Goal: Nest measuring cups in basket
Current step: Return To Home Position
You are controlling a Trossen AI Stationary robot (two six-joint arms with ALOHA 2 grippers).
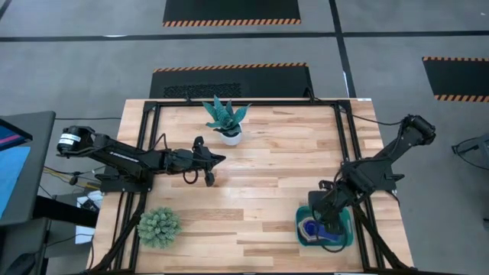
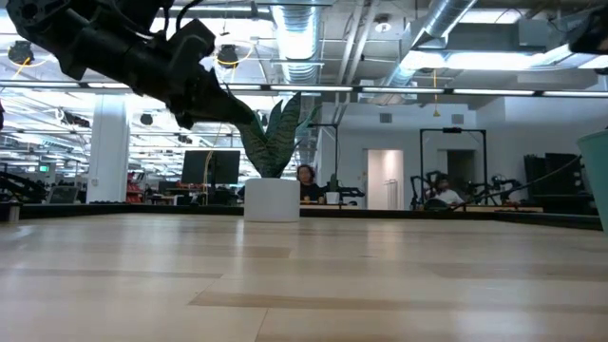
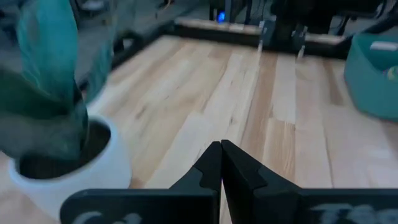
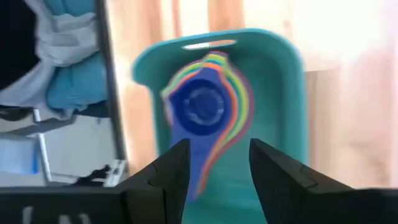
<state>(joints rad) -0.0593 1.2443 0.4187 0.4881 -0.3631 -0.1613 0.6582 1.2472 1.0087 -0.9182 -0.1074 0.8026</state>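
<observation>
The teal basket (image 1: 345, 234) stands near the table's front right corner and fills the right wrist view (image 4: 283, 87). Inside it the measuring cups (image 4: 205, 106) lie nested in one stack on the basket's floor, a blue cup on top, with red, orange, yellow and green rims showing around it. My right gripper (image 4: 217, 165) hangs open above the stack, pointing steeply down, with nothing between its fingers. My left gripper (image 3: 221, 163) is shut and empty, held level above the table's left middle (image 1: 218, 160), beside a white-potted plant.
A spiky plant in a white pot (image 1: 228, 122) stands at the far middle, close to my left gripper. A round green plant (image 1: 159, 227) sits near the front left. Bare wood (image 1: 267, 191) lies between the two arms. A black frame borders the table.
</observation>
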